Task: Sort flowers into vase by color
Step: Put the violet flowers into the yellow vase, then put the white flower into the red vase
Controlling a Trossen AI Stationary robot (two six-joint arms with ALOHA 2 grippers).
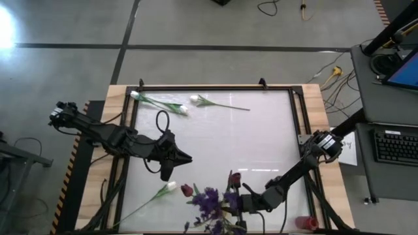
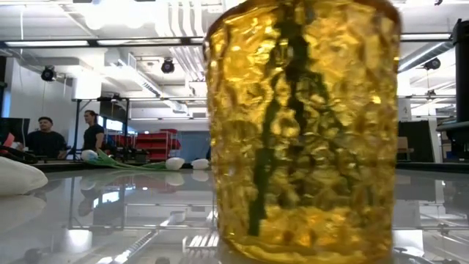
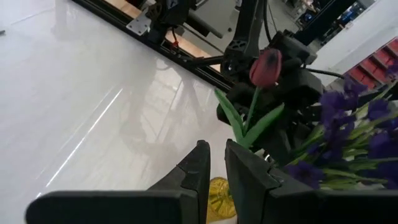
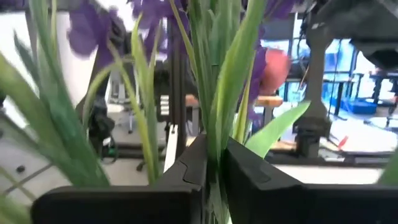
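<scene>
A yellow textured glass vase stands at the table's near edge and holds purple blossom sprigs. A dark red tulip rises just right of them, with my right gripper shut on its greenery. A second red tulip shows at the sprigs' left. My left gripper hovers shut and empty left of centre, above and behind the vase. One white tulip lies flat near the left front; three more white tulips lie along the far edge. My right gripper pinches a green stem and leaf between its two fingers, low on the red tulip. It reaches in roughly level from the table's right. The greenery stands upright above the fingers, among the purple sprigs. Its lower end is hidden by the fingers.
A black frame borders the white table top. A small red object sits on the white table top at the near right. People stand in the room beyond the far edge. Bare table lies in the middle and far right.
</scene>
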